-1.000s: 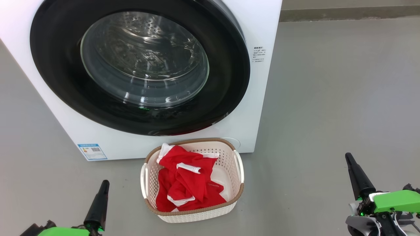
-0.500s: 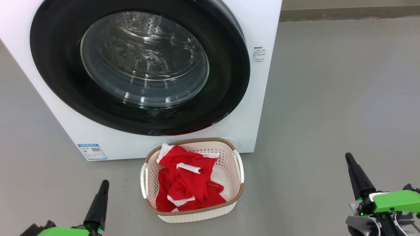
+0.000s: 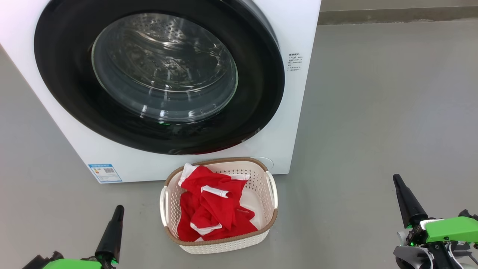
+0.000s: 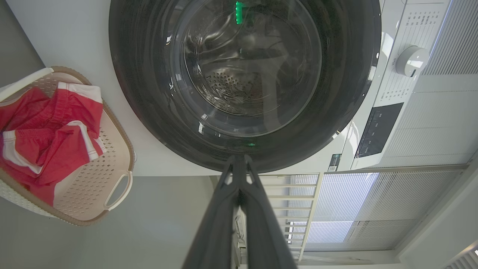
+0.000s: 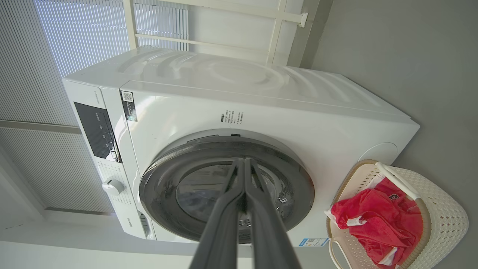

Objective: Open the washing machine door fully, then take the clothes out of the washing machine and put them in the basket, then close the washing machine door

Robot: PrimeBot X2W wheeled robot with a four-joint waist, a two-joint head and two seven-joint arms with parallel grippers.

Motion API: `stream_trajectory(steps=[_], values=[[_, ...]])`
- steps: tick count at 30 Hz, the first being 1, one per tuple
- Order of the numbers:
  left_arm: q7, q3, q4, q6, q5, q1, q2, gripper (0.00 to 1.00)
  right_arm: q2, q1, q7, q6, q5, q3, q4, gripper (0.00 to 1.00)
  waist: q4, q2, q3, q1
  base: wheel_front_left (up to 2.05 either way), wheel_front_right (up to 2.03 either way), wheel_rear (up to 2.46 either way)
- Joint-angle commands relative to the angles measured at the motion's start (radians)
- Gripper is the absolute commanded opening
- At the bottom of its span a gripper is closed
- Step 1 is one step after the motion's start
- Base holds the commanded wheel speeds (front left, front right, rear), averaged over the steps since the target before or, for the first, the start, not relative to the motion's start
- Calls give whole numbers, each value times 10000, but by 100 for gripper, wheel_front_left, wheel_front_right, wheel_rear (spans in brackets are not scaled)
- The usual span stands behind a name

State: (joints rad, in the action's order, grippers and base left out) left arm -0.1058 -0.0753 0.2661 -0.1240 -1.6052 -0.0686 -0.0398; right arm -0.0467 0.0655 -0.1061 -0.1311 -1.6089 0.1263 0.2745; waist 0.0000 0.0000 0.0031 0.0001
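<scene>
Washer [image 3: 149, 168] door [image 3: 164, 71] is shut tight, so no way inside. Basket [image 3: 224, 247] sits on the floor [image 3: 373, 112] just in front of it, clothes [image 3: 213, 213] heaped in its left half. Either side of the basket is open, loads on the right.

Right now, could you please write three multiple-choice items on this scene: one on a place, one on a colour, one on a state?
1. Where are the clothes? A in the drum; B in the basket; C on the floor.
2. What colour is the rim of the door? A white; B black; C grey.
3. How are the left gripper and right gripper? A both shut; B both open; C one open.

Answers: 1 B, red fabric lies inside it. 2 B, it is glossy black. 3 A, each pair of fingers is pressed together.
</scene>
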Motion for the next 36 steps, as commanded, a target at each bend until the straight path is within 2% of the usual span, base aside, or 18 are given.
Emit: stream_trajectory(steps=[1,36], values=[[-62,-369,-211,-67,-47,-393,-123,0,-50,423,-63,4,-5,-135,-298,0,0,0,0,0,0,0,0],[-71,-381,-210,-67,-37,-394,-115,0,-44,424,-70,4,3,-125,-298,0,0,0,0,0,0,0,0]])
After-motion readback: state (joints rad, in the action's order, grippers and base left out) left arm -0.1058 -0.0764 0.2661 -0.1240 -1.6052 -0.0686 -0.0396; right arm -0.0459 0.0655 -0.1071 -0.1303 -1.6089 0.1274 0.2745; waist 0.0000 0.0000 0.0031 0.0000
